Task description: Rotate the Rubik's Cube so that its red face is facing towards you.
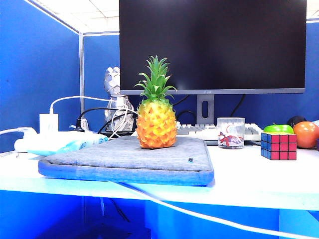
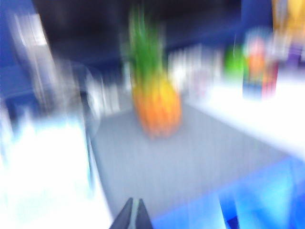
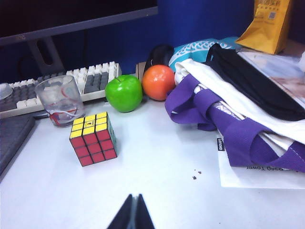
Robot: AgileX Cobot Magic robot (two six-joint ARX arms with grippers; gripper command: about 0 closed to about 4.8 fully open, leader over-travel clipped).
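Sitting just in front of the green apple (image 3: 124, 93), Rubik's Cube (image 3: 93, 138) showing red face (image 3: 96, 149), left gripper (image 2: 132, 214) and right gripper (image 3: 132, 212) both closed, empty, well clear

The Rubik's Cube (image 3: 94, 138) is hemmed behind by a glass (image 3: 59, 100) and green apple (image 3: 124, 93). Bare tabletop (image 3: 157, 181) is left before it, bounded by purple bags (image 3: 224, 124)

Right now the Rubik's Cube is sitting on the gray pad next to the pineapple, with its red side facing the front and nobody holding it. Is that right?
Not quite. The Rubik's Cube sits on the bare white table, off the gray pad, near the green apple; the pineapple stands on the pad alone. The exterior view shows this. Its red face does face front, and nobody holds it.
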